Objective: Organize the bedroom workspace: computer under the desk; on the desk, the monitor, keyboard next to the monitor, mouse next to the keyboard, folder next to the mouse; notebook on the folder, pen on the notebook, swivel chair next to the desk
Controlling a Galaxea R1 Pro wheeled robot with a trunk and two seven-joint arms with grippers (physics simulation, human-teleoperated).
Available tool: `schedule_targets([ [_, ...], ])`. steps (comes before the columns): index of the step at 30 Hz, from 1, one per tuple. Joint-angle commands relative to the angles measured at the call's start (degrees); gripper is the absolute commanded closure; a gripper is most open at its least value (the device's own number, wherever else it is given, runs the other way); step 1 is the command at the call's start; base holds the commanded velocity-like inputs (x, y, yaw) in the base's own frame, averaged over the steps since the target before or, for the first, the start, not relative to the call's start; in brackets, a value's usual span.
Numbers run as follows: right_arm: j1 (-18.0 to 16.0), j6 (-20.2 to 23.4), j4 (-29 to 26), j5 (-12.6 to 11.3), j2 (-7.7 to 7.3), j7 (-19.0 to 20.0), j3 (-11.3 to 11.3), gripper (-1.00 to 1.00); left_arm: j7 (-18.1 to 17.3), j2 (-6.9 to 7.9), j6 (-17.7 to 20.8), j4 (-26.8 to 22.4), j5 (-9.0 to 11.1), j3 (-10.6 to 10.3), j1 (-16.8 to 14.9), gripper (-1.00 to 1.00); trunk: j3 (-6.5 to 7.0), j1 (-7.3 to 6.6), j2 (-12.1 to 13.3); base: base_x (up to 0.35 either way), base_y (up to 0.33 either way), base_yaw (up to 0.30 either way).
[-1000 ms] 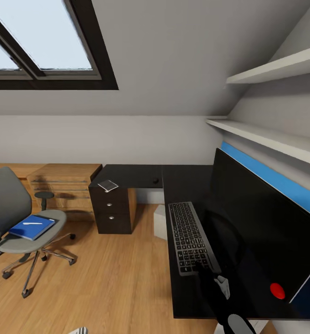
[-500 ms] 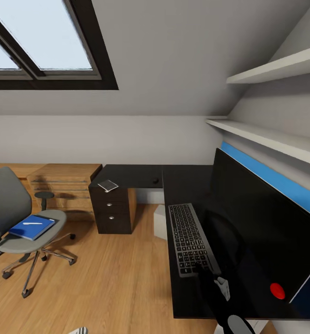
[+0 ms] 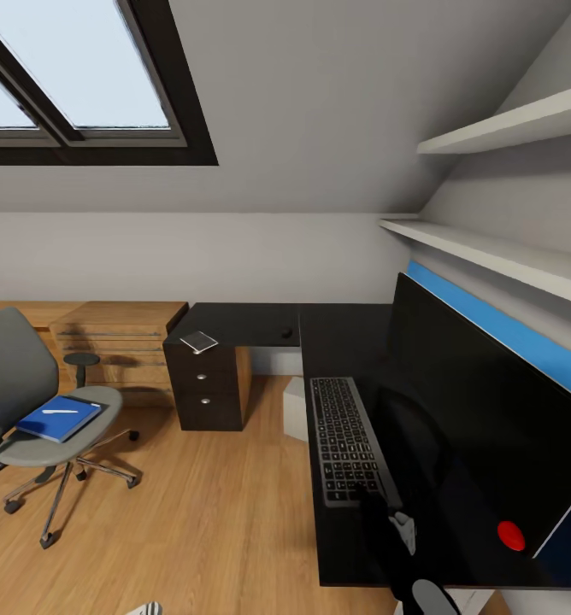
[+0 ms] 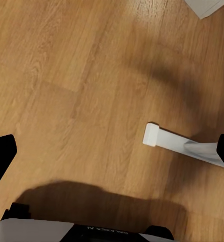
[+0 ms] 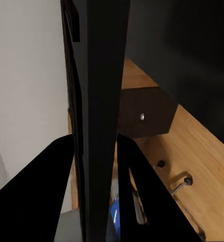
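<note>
My right gripper is shut on the near end of the long black keyboard, which lies on the black desk in front of the wide black monitor. The right wrist view sees the keyboard edge-on between the fingers. A small dark mouse sits at the desk's far corner, and the thin grey folder lies above the drawers. The blue notebook with the white pen on it rests on the swivel chair. The pale computer stands under the desk. My left gripper hangs open over the floor.
A light wooden dresser stands against the far wall beside the desk's drawer unit. Two white shelves run above the monitor. A white desk foot lies on the wooden floor between chair and desk.
My right gripper and the keyboard have shifted slightly towards the desk's front edge. Everything else is as before.
</note>
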Motion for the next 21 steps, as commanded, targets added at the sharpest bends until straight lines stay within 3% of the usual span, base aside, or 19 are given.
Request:
schedule_targets([
  [1,-0.06,-0.51,0.00,-0.86,0.17,0.17,0.22,1.00,-0.20,-0.07,0.50,-0.11,0.43,0.20,-0.01,-1.00,-0.07,0.01,-0.06,0.000,0.000,0.000],
  [19,-0.06,-0.57,0.02,-1.57,0.72,0.34,0.06,1.00,-0.20,-0.07,0.50,-0.11,0.43,0.27,-0.01,-1.00,-0.07,0.01,-0.06,0.000,0.000,0.000],
  [21,-0.09,-1.23,0.68,-0.91,1.37,0.65,-0.63,1.00,-0.19,-0.19,0.40,-0.21,0.48,0.40,0.06,-1.00,-0.07,0.01,-0.06,0.000,0.000,0.000],
])
